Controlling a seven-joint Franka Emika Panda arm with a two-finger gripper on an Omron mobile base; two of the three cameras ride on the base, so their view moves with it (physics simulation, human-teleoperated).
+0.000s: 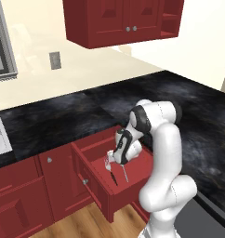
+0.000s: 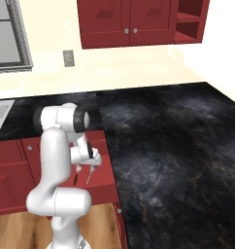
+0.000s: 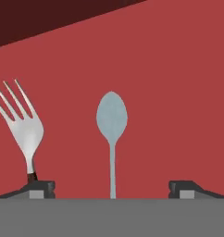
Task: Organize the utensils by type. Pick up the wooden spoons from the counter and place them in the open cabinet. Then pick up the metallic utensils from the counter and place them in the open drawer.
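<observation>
Pincer (image 3: 112, 187) wide open, seemingly clear of teaspoon (image 3: 112, 121).

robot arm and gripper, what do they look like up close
The arm is glossy white with rounded, tube-like links and dark grey to black bands at the joints. No loose cables or markings show. The gripper ends in two small dark grey finger tips with paler grey faces, blocky and flat-topped.

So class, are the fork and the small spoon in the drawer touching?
Apart. The hand view shows bare red drawer floor between the fork and the small spoon along their visible length.
</observation>
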